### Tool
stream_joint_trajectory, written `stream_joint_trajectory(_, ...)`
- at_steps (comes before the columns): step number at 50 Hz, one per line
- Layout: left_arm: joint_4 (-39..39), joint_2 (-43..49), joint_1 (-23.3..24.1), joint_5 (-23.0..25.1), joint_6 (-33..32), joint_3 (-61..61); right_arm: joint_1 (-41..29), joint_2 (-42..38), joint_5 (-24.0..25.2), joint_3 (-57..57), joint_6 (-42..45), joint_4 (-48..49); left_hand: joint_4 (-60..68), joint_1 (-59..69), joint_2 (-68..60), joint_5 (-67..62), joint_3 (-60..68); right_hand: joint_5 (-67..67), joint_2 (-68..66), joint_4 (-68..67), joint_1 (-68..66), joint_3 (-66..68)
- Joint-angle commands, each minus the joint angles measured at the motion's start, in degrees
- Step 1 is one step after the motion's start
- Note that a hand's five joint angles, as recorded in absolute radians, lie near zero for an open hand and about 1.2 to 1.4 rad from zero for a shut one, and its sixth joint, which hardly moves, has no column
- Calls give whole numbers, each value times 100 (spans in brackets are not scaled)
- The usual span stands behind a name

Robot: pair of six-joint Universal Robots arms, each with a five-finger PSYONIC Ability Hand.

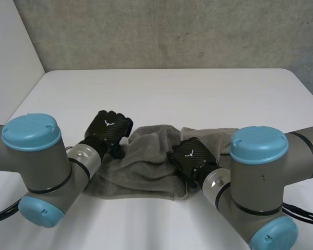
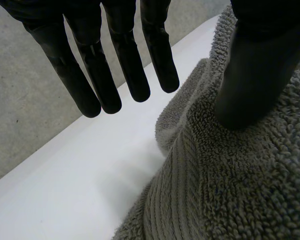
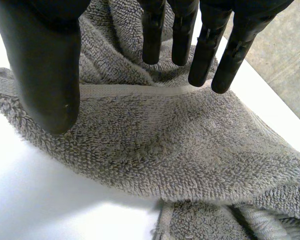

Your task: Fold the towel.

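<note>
While the rumpled towel (image 1: pixel 146 166) lies lower centre on the bench (image 1: pixel 161 94), the left robot hand (image 1: pixel 108 127) at its left edge and the right robot hand (image 1: pixel 190 155) over its right part are released, fingers straight; each should pinch a corner squarely before lifting.

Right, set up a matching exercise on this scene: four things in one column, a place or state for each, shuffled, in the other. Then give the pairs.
Things
1. black left robot hand
2. black right robot hand
3. grey terry towel
4. white table

Places or states
A. lying rumpled, not yet folded
B. straight fingers over the towel's hem band
C. bears the towel
D. thumb on the towel, straight fingers out over bare table

Pairs: 1-D, 2-B, 3-A, 4-C
</note>
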State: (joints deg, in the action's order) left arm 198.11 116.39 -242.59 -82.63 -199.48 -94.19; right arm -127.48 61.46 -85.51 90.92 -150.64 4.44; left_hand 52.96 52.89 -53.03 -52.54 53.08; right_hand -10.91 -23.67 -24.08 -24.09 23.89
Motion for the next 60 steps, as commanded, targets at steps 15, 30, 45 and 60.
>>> stream_joint_trajectory(15, -272, -827, -43, 124, 103, -100, 267, 507, 562, -30, 158, -470, 485, 493, -479, 472, 473, -1121, -845, -804, -803, 823)
stream_joint_trajectory(30, -844, -1804, -772, 186, -433, -1392, 707, 666, 579, -110, 264, -576, -2256, -2249, 2263, 3214, -2268, -1054, -778, -736, -736, 756)
stream_joint_trajectory(45, -950, -1654, -1519, 520, -1356, -2007, 663, 622, 579, -40, 272, -541, -3064, -3056, 3070, 4021, -3076, -1054, -778, -736, -736, 756)
stream_joint_trajectory(60, -871, -864, -1546, 555, -1365, -1788, 654, 604, 562, 39, 395, -515, -2946, -2939, 2953, 3904, -2958, -1054, -778, -736, -736, 756)
